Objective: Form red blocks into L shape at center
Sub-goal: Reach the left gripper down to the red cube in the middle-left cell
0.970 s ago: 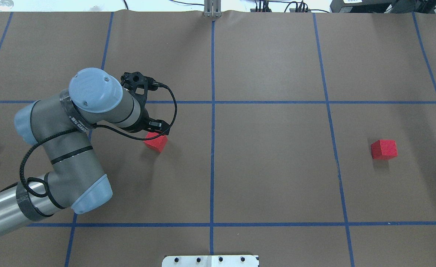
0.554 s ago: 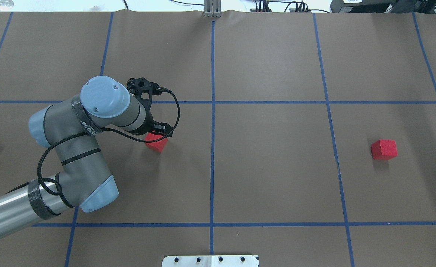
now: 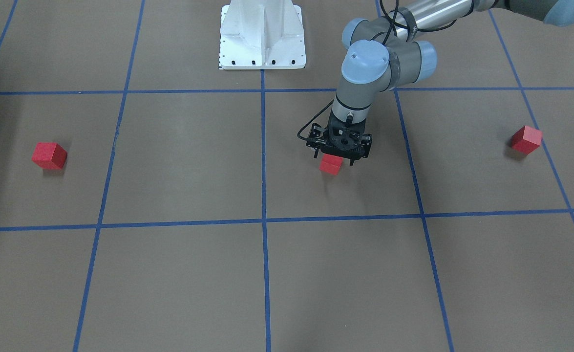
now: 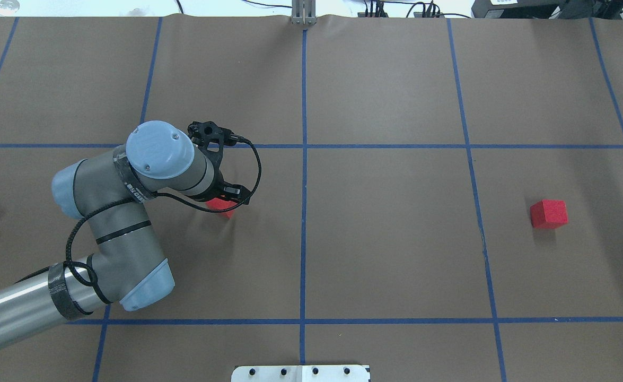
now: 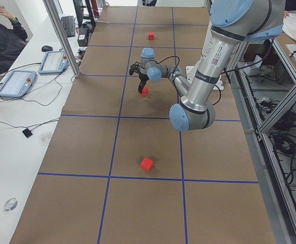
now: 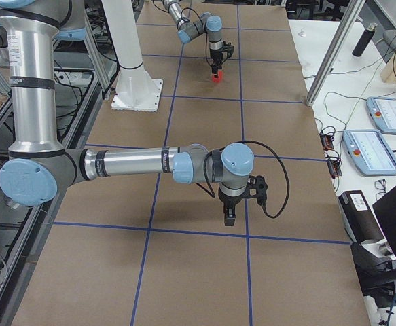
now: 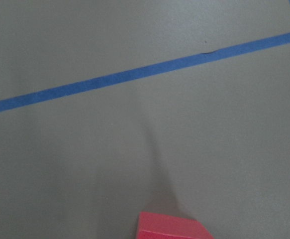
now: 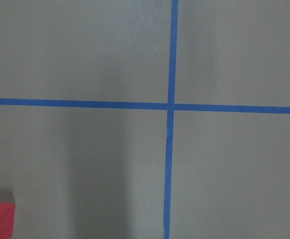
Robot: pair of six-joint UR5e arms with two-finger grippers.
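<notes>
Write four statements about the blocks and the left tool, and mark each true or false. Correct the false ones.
1. Three blocks are in view. True.
2. The blocks already form an L. False: they lie far apart, none touching another.
3. The left tool hangs right over one block, open. True.
4. One block sits on the center crossing. False: none does.
</notes>
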